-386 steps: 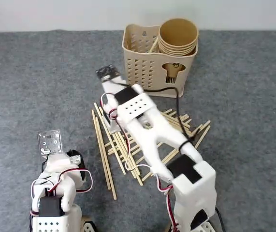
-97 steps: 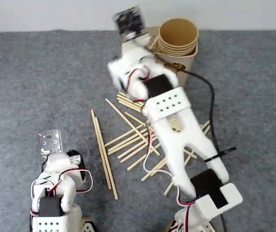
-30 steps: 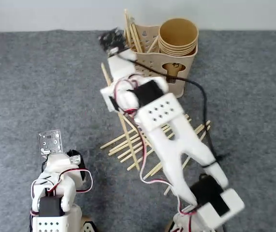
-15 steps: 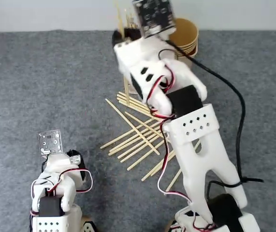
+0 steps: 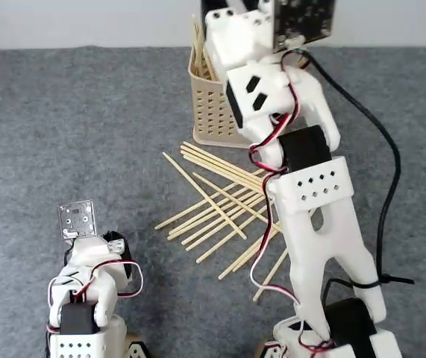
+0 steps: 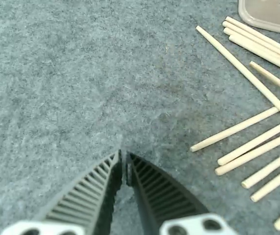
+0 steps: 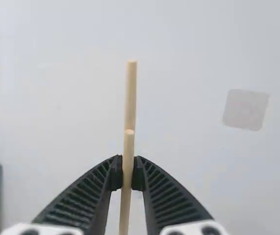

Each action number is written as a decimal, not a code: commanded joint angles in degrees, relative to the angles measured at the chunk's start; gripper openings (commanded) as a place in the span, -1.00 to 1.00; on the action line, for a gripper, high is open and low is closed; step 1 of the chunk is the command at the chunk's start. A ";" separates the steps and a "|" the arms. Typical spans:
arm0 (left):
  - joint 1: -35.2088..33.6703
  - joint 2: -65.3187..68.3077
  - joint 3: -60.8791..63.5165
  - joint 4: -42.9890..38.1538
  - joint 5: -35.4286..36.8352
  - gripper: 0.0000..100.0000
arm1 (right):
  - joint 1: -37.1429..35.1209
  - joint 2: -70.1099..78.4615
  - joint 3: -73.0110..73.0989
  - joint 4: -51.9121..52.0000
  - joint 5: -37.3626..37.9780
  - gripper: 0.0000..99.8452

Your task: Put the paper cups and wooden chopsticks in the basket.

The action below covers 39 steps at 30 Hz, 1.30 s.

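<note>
**Chopstick loading partly done; loose pile outstanding**

The right pincer (image 7: 126, 171) is clamped on two wooden chopsticks (image 7: 130, 98), which stand upright against a pale wall. From the high view I place that arm high over the basket (image 5: 211, 112). A few sticks (image 5: 198, 45) already stand in the basket at its left end. A loose pile (image 5: 220, 201) lies fanned on the grey tabletop (image 5: 63, 134) just in front of the basket. The left pincer (image 6: 123, 161) is closed on nothing and hovers low over bare tabletop beside that pile. The arm covers the rest of the basket, so I cannot judge the paper cups. My assessment: the held pair awaits release into the basket, and most of the sticks are left to collect.
</note>
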 commanded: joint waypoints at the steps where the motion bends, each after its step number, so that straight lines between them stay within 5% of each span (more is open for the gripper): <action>1: -0.09 -0.79 -1.10 0.18 -0.26 -0.97 | 2.95 2.33 -1.67 -3.56 0.53 -0.98; 11: -0.09 -0.79 -1.10 0.18 -0.26 -0.97 | 3.21 11.91 -1.58 1.01 0.44 -0.98; 19: -0.09 -0.79 -1.10 0.18 -0.26 -0.97 | 1.98 9.71 -1.67 10.24 0.44 -0.64; 33: -0.09 -0.79 -1.10 0.18 -0.26 -0.97 | -3.56 -2.24 -1.58 52.09 0.00 -0.65; 39: -0.09 -0.79 -1.10 0.18 -0.26 -0.97 | -6.11 -1.54 0.00 62.29 0.00 -0.64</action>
